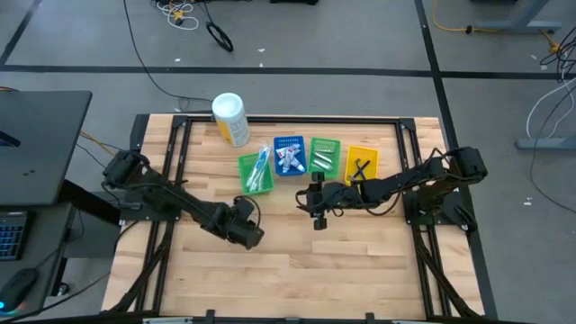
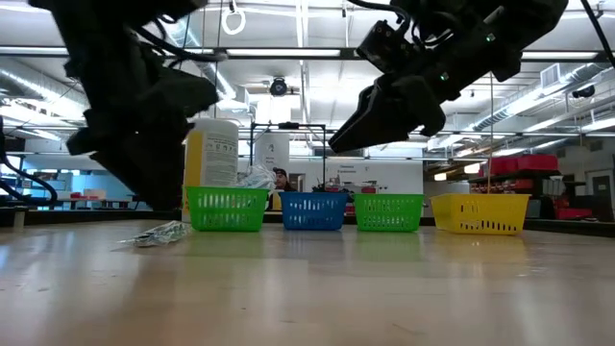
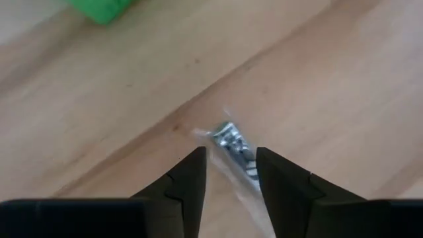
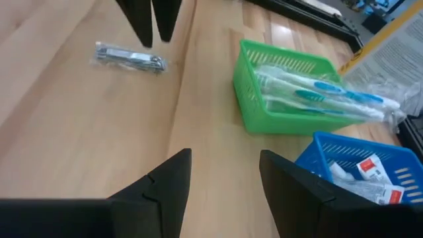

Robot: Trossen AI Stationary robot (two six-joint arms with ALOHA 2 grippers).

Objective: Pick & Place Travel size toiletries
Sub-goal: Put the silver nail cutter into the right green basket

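Note:
A small silvery packet in clear wrap lies flat on the wooden table, left of the bins; the right wrist view shows the packet too. My left gripper hangs open just above it, fingers pointing steeply down and straddling the packet's near end without touching it. My right gripper hovers open, holding nothing, over the table in front of the bins. Blue-white toothbrushes lie in the left green bin. Small white tubes lie in the blue bin.
Along the table's far side stand a green bin, a blue bin, another green bin and a yellow bin. A big white canister with a yellow label stands behind them at the left. Bare wood stretches toward the near edge.

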